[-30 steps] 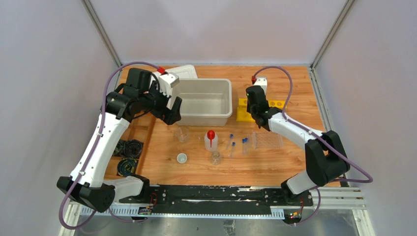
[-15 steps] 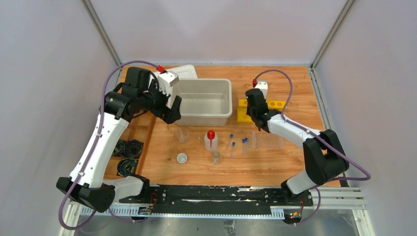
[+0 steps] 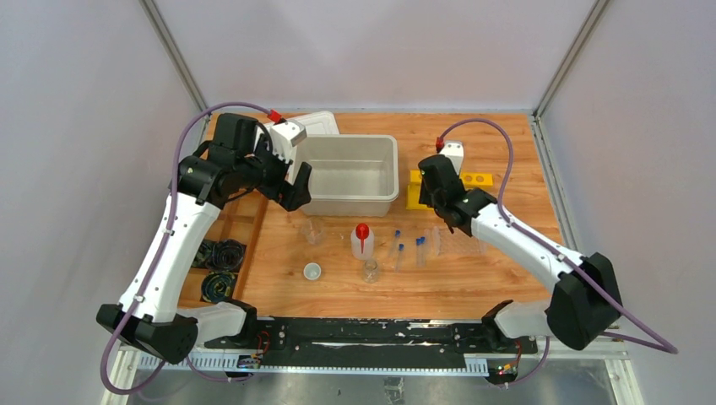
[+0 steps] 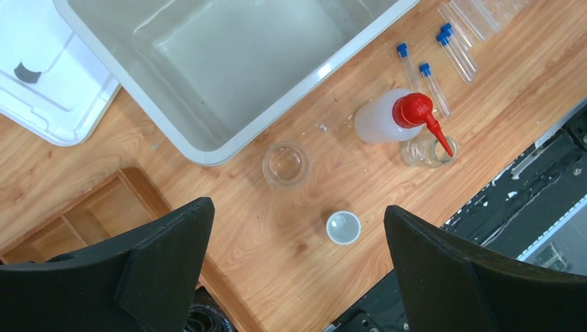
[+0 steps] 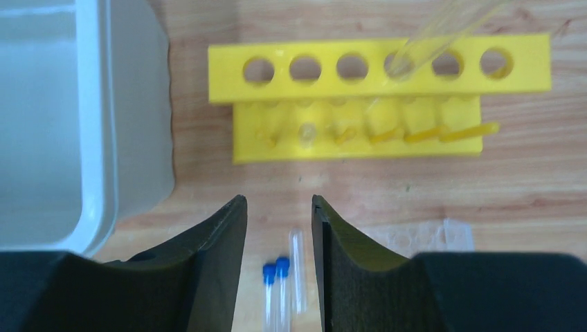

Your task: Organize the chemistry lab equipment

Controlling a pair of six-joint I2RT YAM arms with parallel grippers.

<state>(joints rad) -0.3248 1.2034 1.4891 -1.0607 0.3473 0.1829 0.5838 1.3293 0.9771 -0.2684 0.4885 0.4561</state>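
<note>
The white squeeze bottle point(image 3: 361, 240) point(image 4: 382, 119) with its red nozzle stands mid-table. Around it are a clear beaker point(image 3: 313, 228) point(image 4: 286, 164), a small glass flask point(image 3: 370, 270) point(image 4: 422, 151), a tiny white cup point(image 3: 312, 271) point(image 4: 343, 227) and blue-capped test tubes point(image 3: 420, 249) point(image 4: 432, 86) point(image 5: 275, 297) lying flat. One clear tube point(image 5: 443, 28) leans in a hole of the yellow rack point(image 3: 414, 196) point(image 5: 377, 66). My right gripper point(image 3: 453, 221) point(image 5: 279, 207) hovers between rack and lying tubes, open, holding nothing. My left gripper point(image 3: 297, 192) point(image 4: 297, 205) hangs wide open high above beaker and cup.
A white bin point(image 3: 393, 173) point(image 4: 228, 149) sits at the back centre, with its lid point(image 3: 321, 122) point(image 4: 41, 104) behind it to the left. A wooden tray point(image 3: 245, 228) at the left holds black cable coils point(image 3: 221, 253). A clear plastic tray point(image 3: 464, 245) lies under my right forearm.
My right gripper's jaws have parted and it has drawn back from the yellow rack toward the lying tubes; its elbow swung right. The left arm has not moved.
</note>
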